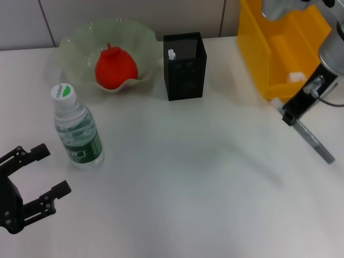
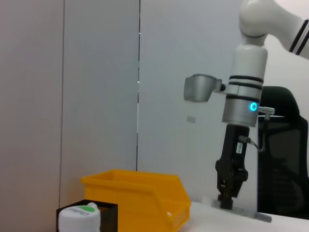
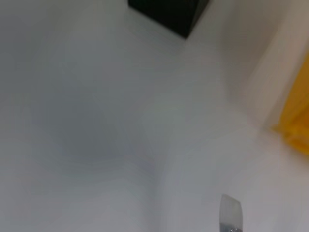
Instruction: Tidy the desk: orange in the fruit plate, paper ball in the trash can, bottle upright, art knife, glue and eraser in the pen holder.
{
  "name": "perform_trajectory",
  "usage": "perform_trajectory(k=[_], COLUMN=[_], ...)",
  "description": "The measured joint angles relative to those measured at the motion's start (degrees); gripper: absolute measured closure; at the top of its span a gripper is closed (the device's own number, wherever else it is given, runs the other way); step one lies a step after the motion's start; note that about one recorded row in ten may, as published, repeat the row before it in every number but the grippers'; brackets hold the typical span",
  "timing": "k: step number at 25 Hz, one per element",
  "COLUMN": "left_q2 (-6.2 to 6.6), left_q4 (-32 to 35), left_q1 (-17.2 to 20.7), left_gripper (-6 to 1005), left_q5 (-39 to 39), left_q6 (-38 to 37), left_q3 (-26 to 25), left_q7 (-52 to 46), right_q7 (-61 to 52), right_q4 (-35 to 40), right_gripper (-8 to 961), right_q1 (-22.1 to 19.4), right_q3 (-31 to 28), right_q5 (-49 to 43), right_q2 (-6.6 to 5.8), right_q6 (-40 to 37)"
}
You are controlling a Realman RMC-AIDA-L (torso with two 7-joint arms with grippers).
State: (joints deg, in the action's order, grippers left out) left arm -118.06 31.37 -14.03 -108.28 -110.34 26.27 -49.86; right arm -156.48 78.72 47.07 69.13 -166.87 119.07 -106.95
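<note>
Lower left of the head view: your left hand [image 1: 40, 174] sits parked low over the bench [image 1: 183, 177], fingers spread and holding nothing. Just above it the bottle [image 1: 77, 129] already stands upright. In the upper left, the orange [image 1: 115, 67] rests inside the fruit plate [image 1: 80, 43]. At top centre the pen holder [image 1: 184, 65] stands with something pale showing through its mesh; what it is cannot be told. At the upper right, the trash can [image 1: 263, 59] holds a small white shape that looks like the paper ball [image 1: 296, 77].

At the right edge, your right hand [image 1: 293, 114] is clenched on a slim grey tool, likely the art knife [image 1: 314, 142], its far end slanting down toward the bench. The step in hand appears to be carrying it to the pen holder. You would do well to hold the tip clear of the bench, keep the grip firm, travel left, bring the tool near vertical over the open mesh top, and lower before letting go.

The left wrist view shows what the head view cannot: the right arm from the side, the knife held nearly level well above the bench. The right wrist view gives only the knife's tip, a corner of the pen holder and a sliver of yellow bin.
</note>
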Motion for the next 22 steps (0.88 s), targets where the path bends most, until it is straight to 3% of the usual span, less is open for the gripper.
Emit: perform_trajectory(k=[11,22], left_q2=[-0.12,-0.15], left_q4=[-0.9,-0.9], left_q1=[-0.3,-0.6], left_gripper=[214,214], left_q5=[0.0,0.2], left_q6=[1.6,2.8], left_q3=[-0.7,-1.4], left_q7=[-0.1,-0.4], right_q7=[1.6,3.1], right_q4=[0.1,-2.2], right_gripper=[818,820], right_q1=[1.4,1.4], right_q3=[-0.3,1.1], right_q5=[1.0,8.6], right_q2=[0.07,0.22], right_q6=[6.2,22.9])
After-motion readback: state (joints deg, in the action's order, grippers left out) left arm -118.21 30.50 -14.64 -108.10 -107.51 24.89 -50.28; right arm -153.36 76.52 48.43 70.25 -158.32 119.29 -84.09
